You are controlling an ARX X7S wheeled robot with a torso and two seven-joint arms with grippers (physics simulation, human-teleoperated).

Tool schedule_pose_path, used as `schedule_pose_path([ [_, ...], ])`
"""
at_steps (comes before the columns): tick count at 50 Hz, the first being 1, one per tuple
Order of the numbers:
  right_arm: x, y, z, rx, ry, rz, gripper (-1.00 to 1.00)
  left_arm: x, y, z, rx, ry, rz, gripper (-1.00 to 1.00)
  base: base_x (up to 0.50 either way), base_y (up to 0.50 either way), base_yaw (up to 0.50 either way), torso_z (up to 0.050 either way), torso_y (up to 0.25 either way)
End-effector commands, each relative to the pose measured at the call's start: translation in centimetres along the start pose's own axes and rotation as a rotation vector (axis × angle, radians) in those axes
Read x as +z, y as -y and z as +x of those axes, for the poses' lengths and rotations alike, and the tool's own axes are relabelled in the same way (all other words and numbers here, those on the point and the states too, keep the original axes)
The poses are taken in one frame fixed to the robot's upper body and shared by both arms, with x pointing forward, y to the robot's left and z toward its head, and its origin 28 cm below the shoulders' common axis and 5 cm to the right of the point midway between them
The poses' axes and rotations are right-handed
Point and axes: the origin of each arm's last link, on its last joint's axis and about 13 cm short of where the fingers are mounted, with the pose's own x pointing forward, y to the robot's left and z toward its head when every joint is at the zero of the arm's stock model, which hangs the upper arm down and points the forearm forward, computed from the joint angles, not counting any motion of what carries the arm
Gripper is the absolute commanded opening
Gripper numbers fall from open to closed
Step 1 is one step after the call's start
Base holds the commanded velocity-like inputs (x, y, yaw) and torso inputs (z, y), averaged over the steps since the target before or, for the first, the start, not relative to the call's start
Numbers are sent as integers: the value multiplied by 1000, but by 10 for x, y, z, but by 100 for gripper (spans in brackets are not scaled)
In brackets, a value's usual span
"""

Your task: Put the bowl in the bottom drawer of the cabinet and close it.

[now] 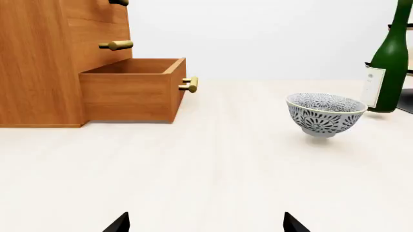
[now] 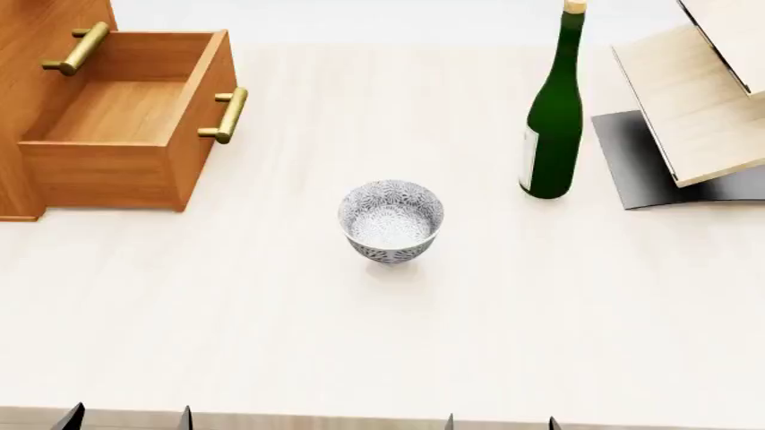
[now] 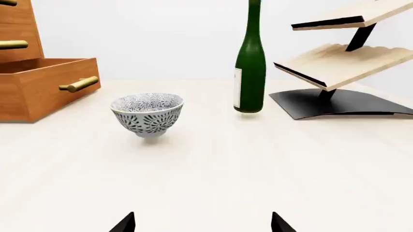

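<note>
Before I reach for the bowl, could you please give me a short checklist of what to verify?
1. Bottom drawer pulled open: ok.
2. Drawer interior free of things: ok.
3. Bowl upright on the table, nothing touching it: ok.
4. Green bottle apart from the bowl: ok.
5. Left gripper open, fingertips spread: ok.
6. Right gripper open: ok.

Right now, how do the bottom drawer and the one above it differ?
The bottom drawer is pulled out, open and empty; the middle drawer is shut flush in the cabinet. The bottom handle juts over the table; the middle handle stays back. Both share orange-brown wood and brass handles.
</note>
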Motion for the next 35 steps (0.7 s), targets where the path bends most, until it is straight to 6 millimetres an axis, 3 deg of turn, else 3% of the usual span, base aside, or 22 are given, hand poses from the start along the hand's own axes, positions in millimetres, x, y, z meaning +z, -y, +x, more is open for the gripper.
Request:
schedule_pose_path([
  [1,-1,0,1,-1,0,-10,100,0,0,1,12,-2,6,100,0,0,0,0,0],
  [16,2,2,0,6,-14,16,100,-1,-1,-2,12,-16,8,100,0,0,0,0,0],
  [17,3,1,-1,13,-17,18,100,-2,-1,-3,28,-18,85,100,0,0,0,0,0],
  [21,8,1,-2,27,-28,32,100,12,0,-10,52,19,60,100,0,0,0,0,0],
  [31,18,5,0,13,-21,51,100,46,-10,-53,46,88,27,100,0,0,0,0,0],
  [35,33,5,1,12,2,17,100,54,-12,-77,45,117,15,100,0,0,0,0,0],
])
